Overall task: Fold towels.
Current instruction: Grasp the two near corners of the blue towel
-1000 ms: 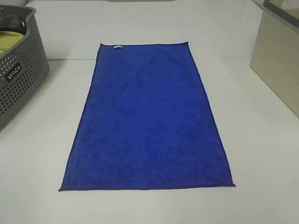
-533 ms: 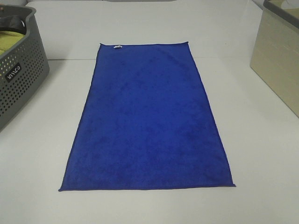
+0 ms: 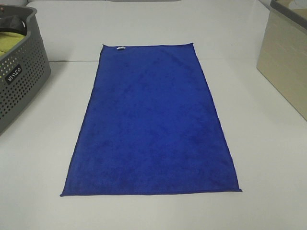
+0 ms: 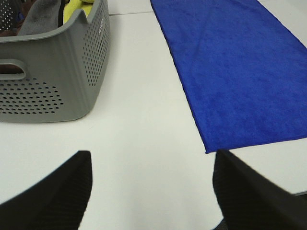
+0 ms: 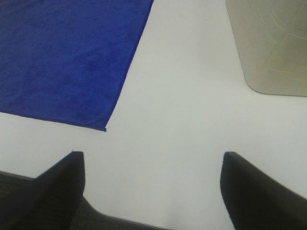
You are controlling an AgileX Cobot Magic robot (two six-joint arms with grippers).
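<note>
Royal-blue towel (image 3: 152, 120) lies spread flat and unfolded down the middle of the white table (image 3: 268, 158). One short hem faces the near edge, and the small white tag (image 3: 121, 48) sits on the far hem. Over at the left edge is a grey perforated basket (image 3: 21, 81) with a yellow-green cloth (image 3: 8, 44) inside, and a beige bin (image 3: 288, 67) stands at the right edge. Left gripper (image 4: 151, 191) hangs over bare table just beside the towel's near left corner, jaws released and wide. Right gripper (image 5: 153, 189) hovers by the near right corner, jaws likewise spread, gripping nothing.
</note>
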